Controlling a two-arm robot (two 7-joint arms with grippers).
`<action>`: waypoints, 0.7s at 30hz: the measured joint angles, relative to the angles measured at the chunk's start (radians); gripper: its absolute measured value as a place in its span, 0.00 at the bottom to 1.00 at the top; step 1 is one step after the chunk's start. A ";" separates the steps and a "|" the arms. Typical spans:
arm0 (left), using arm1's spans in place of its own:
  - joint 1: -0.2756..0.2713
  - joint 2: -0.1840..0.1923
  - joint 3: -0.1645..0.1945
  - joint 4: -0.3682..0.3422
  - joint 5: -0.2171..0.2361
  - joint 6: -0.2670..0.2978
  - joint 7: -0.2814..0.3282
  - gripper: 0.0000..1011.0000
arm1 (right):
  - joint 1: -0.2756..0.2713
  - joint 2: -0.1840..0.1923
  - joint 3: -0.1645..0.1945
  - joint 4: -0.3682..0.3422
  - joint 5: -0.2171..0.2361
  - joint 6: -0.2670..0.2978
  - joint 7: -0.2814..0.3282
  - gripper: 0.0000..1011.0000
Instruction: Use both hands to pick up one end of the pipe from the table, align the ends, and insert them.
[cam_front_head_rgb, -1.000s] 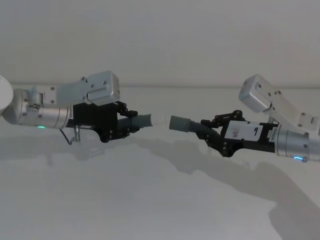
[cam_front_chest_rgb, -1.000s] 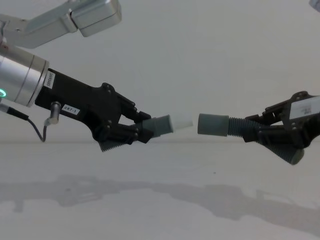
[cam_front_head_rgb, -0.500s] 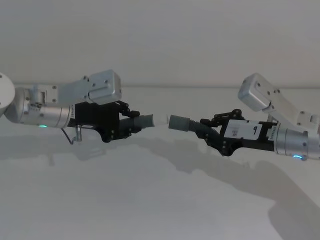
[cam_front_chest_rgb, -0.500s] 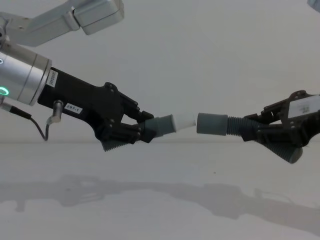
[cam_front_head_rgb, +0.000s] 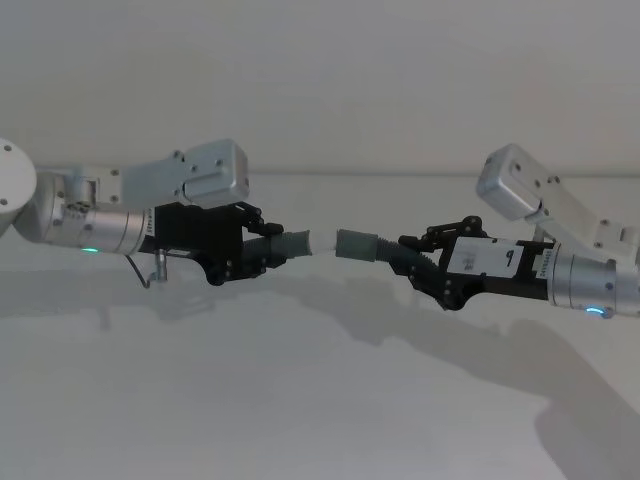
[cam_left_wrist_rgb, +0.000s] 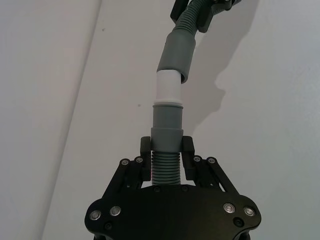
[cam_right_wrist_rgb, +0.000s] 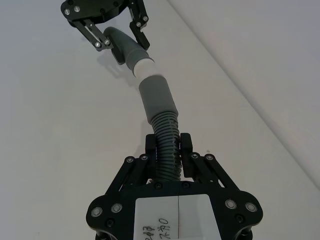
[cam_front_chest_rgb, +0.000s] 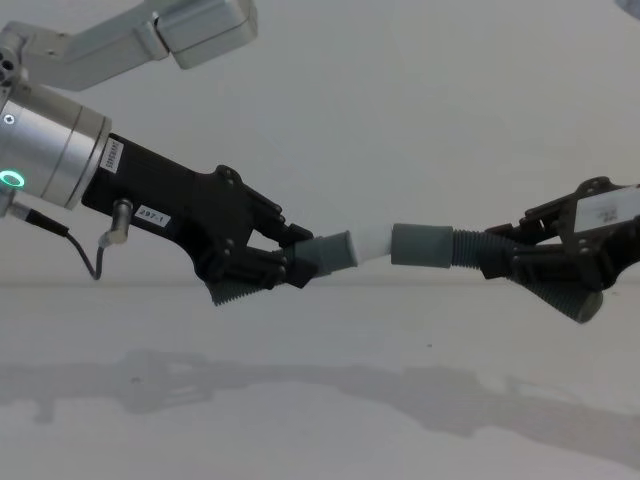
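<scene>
Pipe pieces hang in mid-air above the white counter (cam_front_head_rgb: 320, 400), one in each gripper, meeting near the middle of the scene. The left piece (cam_front_chest_rgb: 330, 252) is dark grey with a ribbed section that disappears between the fingers, and it ends in a narrower white tip (cam_front_chest_rgb: 372, 241). The right piece (cam_front_chest_rgb: 450, 247) shows a wide smooth grey cuff (cam_front_chest_rgb: 422, 245) followed by ribbing. The left gripper (cam_front_chest_rgb: 262, 258) is clenched on its piece's smooth collar, where the ribbing begins, and the right gripper (cam_front_chest_rgb: 520, 256) is clamped on the other's ribbed middle. From the left wrist, the white tip sits at the mouth of the cuff, touching or just entering it, with a slight angle between the two pieces. A second ago a clear gap separated the ends; the left arm has since come toward the right and closed it.
</scene>
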 joint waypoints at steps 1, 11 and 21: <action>-0.002 0.000 0.003 0.000 0.002 0.001 -0.002 0.34 | 0.001 0.000 0.000 0.000 0.002 -0.001 0.001 0.27; -0.015 0.000 0.017 -0.001 0.023 0.009 -0.006 0.34 | 0.002 0.004 0.000 0.000 0.008 -0.007 0.005 0.27; -0.022 0.000 0.024 -0.012 0.039 0.013 -0.008 0.34 | 0.002 0.009 0.001 -0.003 0.013 -0.011 0.009 0.27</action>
